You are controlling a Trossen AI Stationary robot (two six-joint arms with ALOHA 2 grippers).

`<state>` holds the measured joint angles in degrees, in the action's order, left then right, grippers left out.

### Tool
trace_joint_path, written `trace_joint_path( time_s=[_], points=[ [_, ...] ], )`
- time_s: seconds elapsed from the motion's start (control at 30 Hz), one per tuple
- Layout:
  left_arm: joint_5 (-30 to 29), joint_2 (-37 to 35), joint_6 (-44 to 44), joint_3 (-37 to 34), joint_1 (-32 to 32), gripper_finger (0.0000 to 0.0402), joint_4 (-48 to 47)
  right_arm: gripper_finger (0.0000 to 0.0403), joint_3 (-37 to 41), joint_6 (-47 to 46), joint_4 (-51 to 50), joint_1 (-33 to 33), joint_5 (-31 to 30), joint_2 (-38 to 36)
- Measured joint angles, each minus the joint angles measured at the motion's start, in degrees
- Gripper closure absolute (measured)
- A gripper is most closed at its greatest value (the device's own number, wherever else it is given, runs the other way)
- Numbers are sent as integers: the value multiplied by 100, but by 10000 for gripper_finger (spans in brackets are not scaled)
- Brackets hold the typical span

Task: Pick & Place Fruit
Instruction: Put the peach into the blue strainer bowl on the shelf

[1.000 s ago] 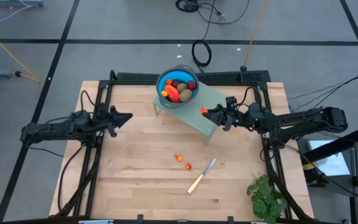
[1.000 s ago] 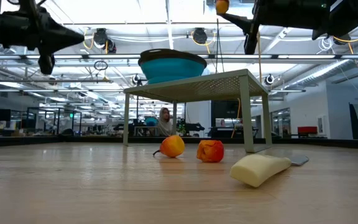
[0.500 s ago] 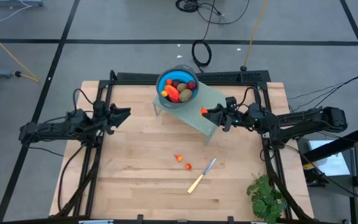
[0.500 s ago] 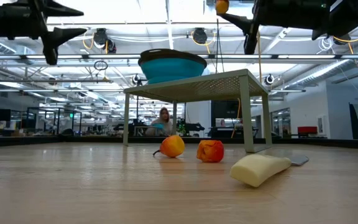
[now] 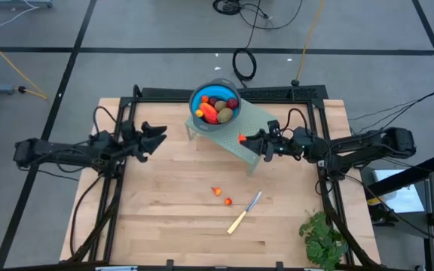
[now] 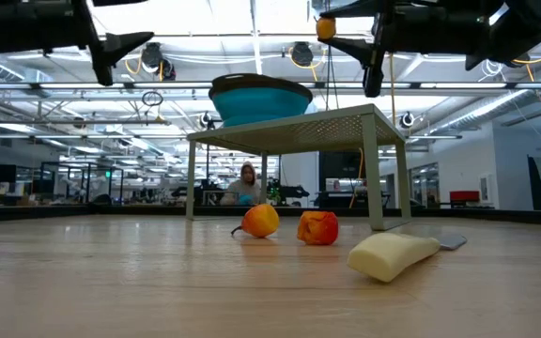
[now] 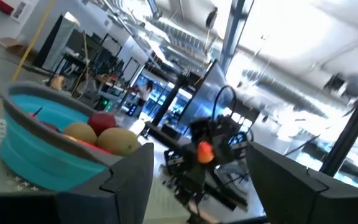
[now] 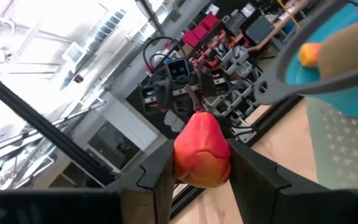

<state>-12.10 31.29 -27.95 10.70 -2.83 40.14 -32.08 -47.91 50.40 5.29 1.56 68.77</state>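
Wooden table (image 5: 164, 218) holds two tiny fruits (image 5: 222, 196); right end effector (image 5: 246, 139) pinches another.

A bright blue bowl (image 5: 215, 105) holds fruit in red, orange, dark red and brownish-green, and stands on a pale green perforated stand (image 5: 249, 128). The light wood-grain surface (image 5: 172, 218) carries two tiny orange-red pieces (image 5: 222, 196), a knife (image 5: 244, 213) with a cream handle and a leafy green bunch (image 5: 324, 239). The dark right end effector (image 5: 249, 138) grips an orange-red piece (image 8: 202, 150).

Pale planked wood table (image 5: 164, 218), perforated matt green stand (image 5: 252, 120).
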Motion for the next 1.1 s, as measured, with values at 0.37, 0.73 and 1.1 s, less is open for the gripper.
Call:
trace_joint_path(
  time_s=[0.37, 0.73, 1.1],
  points=[
    [9, 1550, 1270, 1272, 472, 144, -186, 277, -289, 1138, 232, -298, -2, 391],
    [9, 2907, 2108, 2989, 856, 144, -1519, 277, -815, 2315, 202, -506, 1, 867],
    [26, 3878, 2378, 3836, 1010, 144, -1539, 277, -933, 2526, 205, -508, 20, 920]
  ],
)
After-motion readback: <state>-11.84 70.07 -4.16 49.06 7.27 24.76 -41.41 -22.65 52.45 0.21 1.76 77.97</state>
